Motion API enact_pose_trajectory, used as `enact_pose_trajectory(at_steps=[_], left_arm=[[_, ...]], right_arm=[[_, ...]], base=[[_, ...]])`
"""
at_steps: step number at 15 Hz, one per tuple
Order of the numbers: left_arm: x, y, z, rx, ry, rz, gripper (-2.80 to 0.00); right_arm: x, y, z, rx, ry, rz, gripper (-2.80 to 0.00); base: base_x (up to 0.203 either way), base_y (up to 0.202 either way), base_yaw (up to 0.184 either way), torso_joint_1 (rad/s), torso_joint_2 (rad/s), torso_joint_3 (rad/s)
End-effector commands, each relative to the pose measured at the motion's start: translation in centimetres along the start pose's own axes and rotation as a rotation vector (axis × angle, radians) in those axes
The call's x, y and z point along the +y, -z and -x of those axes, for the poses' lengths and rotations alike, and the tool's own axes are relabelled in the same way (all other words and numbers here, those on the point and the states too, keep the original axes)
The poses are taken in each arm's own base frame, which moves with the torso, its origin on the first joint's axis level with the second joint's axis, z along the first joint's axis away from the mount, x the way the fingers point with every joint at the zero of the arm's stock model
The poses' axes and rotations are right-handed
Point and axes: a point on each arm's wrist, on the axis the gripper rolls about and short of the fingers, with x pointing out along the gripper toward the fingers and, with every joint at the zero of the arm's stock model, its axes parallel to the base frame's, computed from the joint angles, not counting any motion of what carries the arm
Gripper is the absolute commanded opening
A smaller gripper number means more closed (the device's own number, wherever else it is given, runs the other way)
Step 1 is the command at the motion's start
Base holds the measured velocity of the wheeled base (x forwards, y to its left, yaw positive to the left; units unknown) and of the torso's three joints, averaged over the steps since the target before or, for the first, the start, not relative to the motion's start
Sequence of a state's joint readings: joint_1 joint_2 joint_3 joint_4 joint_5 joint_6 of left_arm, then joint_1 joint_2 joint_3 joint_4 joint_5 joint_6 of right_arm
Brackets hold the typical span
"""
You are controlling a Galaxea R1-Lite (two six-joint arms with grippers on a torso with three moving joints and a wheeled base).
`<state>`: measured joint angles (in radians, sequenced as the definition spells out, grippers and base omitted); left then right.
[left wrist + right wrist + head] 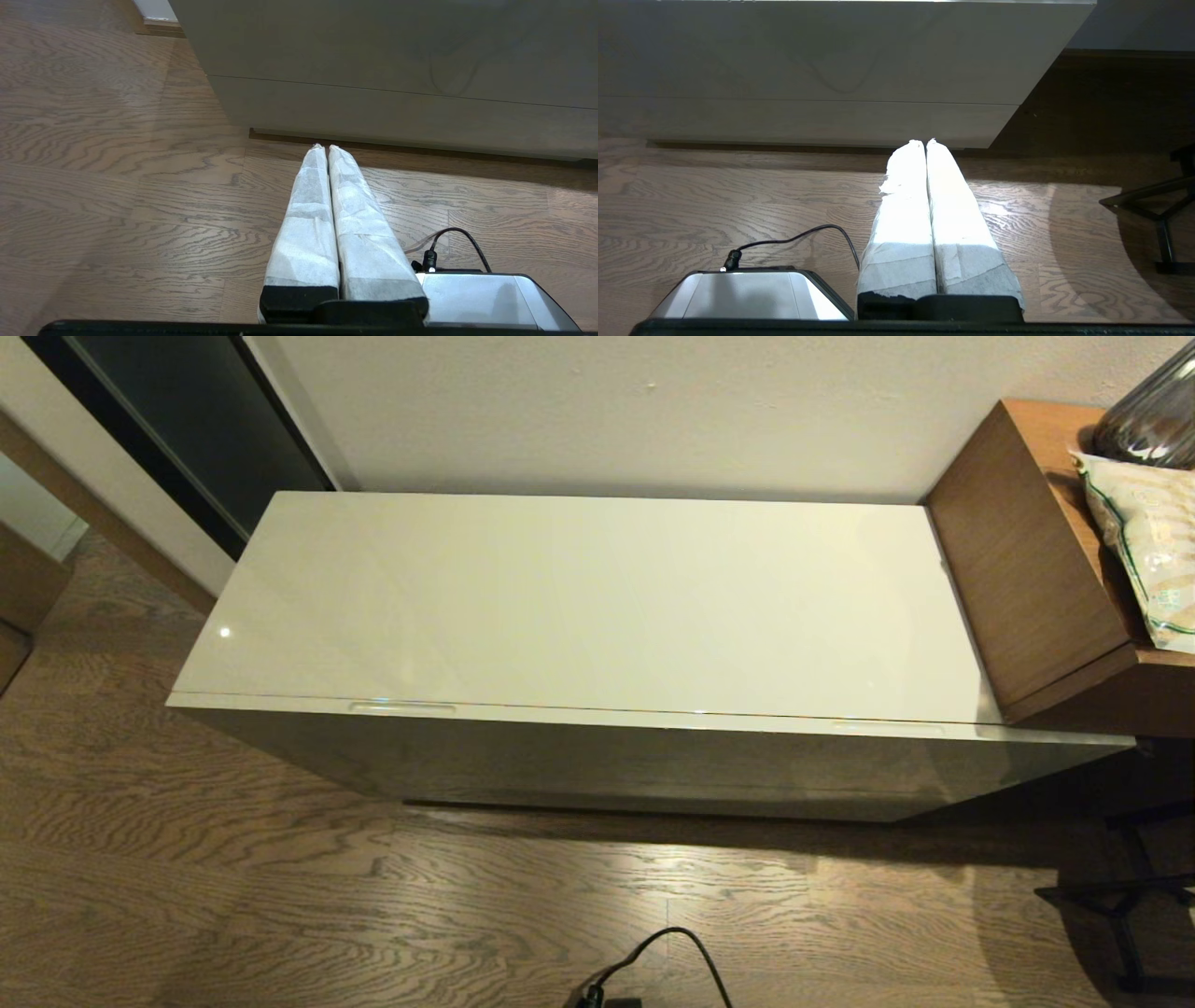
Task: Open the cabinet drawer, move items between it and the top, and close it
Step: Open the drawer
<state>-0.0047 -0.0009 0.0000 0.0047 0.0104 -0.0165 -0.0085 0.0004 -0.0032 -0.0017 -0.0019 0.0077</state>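
Both arms hang low over the floor, left gripper (325,148) and right gripper (925,143) pinched closed on nothing, with the closed cabinet drawer (653,747) ahead and above them, its handles running sideways, each roughly in front of one arm.

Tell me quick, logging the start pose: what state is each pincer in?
Left pincer: closed, empty, low over the floor before the cabinet.
Right pincer: closed, empty, likewise.
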Motion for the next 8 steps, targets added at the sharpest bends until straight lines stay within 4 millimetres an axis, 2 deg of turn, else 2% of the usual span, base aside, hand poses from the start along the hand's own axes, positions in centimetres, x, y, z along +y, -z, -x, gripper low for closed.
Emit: enact_pose_trajectory(at_steps=[1, 8], left_arm=[[0.00, 0.00, -0.01, 0.001, 0.000, 0.000, -2.80], [0.00, 0.00, -0.01, 0.001, 0.000, 0.001, -2.80]], right_arm=[[0.00, 0.01, 0.01, -0.002, -0.001, 0.000, -2.80], [0.02, 0.04, 0.00, -0.002, -0.009, 0.035, -2.80]], base=[[0.000, 0.000, 0.000, 0.000, 0.00, 0.000], [0.000, 0.000, 0.000, 0.000, 0.00, 0.000]])
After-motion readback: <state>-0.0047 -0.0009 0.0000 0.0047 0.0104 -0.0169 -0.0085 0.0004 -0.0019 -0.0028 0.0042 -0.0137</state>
